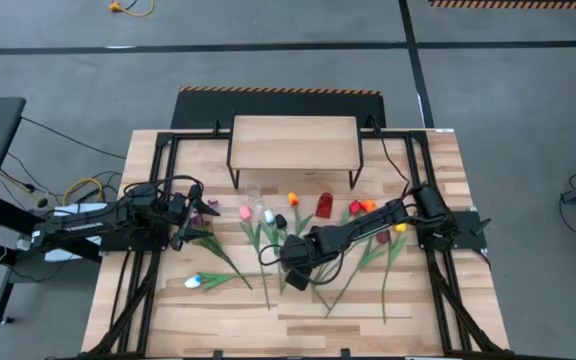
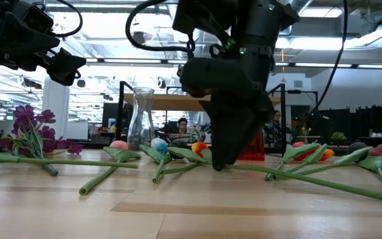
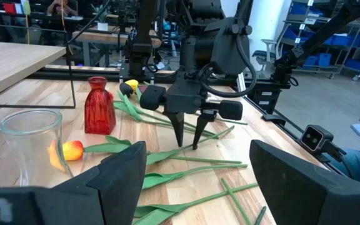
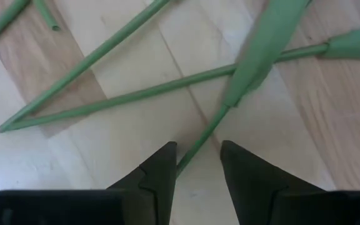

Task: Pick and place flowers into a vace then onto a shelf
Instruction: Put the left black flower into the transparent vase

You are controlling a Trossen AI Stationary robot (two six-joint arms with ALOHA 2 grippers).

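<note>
Green plastic stems lie scattered over the butcher-block tabletop (image 1: 298, 310), and the flowers (image 1: 268, 225) spread in front of the shelf (image 1: 293, 140), with the clear glass vase (image 2: 138, 119) and a red glass vase (image 3: 99, 106) standing among them. No flower is in a vase yet.

The right gripper (image 4: 195, 165) points down at mid-table, its tips at the wood, fingers parted with a thin green stem (image 4: 199, 147) running between them. In the right wrist view the stem looks just apart from both pads, so the fingers straddle it without yet pinching. The left gripper (image 1: 190, 215) hovers spread and empty at the table's left, near the purple sprig (image 2: 32, 129).

These artificial tulips should handle as very light, with a thin, smooth, slightly springy stem and a head-heavy end. A grip far from the head would likely let the bloom droop and swing; the stem is narrow enough to slip or roll between the pads unless it is centred. The best hold is probably on bare stem, clear of the broad leaf (image 4: 267, 44) that crosses nearby.

The straddled stem's long axis lies flat on the table, running diagonally away from the fingers toward that leaf. Which end carries the head I cannot tell.
</note>
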